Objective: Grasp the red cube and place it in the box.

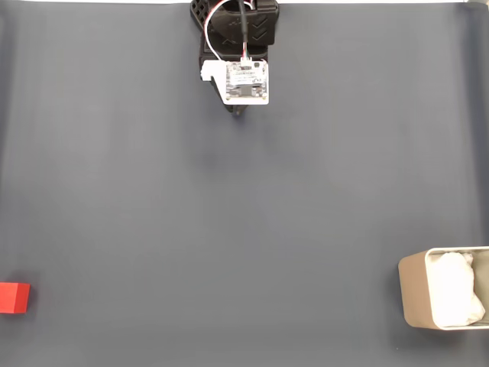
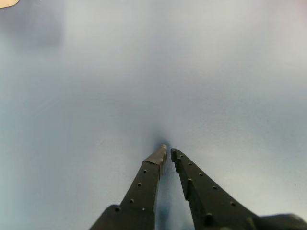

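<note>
The hand (image 2: 167, 152) was nearly closed and empty, low over the bare table (image 2: 153, 72). The red cube (image 1: 14, 297) sat lower left, the box (image 1: 412, 298) lower right; nothing was done yet.

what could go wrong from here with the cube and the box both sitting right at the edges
The cube lies at the far left edge of the fixed view, far from the hand, so the reach may fall short or knock it further out. The hand's tips are nearly together and must open before any grasp. The box sits at the opposite edge, so a long carry could shake the cube loose.
</note>
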